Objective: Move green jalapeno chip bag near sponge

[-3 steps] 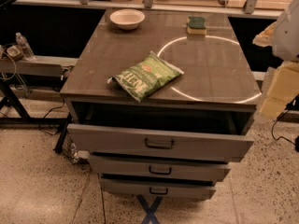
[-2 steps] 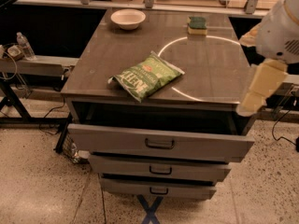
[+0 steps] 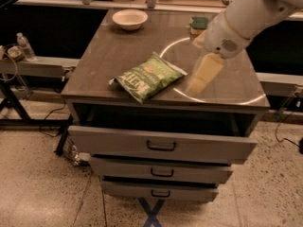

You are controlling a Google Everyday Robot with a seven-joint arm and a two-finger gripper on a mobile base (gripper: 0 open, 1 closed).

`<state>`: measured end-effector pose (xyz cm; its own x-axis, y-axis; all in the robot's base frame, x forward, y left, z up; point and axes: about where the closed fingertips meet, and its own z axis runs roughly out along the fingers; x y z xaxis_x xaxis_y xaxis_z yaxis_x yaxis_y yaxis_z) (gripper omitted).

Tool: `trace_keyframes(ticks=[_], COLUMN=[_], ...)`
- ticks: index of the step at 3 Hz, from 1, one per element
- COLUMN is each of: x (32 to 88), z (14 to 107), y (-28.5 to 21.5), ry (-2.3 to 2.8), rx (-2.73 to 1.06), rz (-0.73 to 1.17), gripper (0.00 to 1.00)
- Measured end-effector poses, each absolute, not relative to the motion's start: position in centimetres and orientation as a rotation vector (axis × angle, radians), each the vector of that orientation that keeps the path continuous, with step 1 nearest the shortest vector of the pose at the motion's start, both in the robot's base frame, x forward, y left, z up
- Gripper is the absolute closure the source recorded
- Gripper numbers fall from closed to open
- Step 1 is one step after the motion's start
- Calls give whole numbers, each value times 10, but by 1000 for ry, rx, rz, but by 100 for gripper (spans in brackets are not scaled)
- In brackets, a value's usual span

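Observation:
The green jalapeno chip bag (image 3: 150,77) lies flat near the front edge of the dark table top (image 3: 104,56), left of the middle. The sponge (image 3: 199,23), dark green on yellow, sits at the back right of the table. My gripper (image 3: 202,74) hangs from the white arm that reaches in from the upper right. It is above the table, just right of the bag, and between the bag and the sponge. It holds nothing that I can see.
A white bowl (image 3: 129,18) stands at the back left of the table. A bright ring of light (image 3: 246,100) marks the right half. Below are three drawers, the top one (image 3: 161,144) pulled out. A water bottle (image 3: 23,45) stands on a shelf at left.
My arm has swung in from the right edge and now hangs over the table, close to the bag's right side. The bag, sponge and bowl have not moved.

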<state>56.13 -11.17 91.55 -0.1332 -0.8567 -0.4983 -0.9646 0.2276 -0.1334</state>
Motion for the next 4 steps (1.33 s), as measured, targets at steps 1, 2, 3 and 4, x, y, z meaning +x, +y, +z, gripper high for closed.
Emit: trace_keyframes(ticks=[1, 2, 3, 4], x=[577, 593, 610, 623], z=[900, 884, 876, 868], y=[-71, -17, 8, 15], ry=[1985, 1901, 1861, 1857], rx=[-1667, -1612, -1571, -1541], rz=[433, 530, 529, 517], gripper=[0, 0, 0, 17])
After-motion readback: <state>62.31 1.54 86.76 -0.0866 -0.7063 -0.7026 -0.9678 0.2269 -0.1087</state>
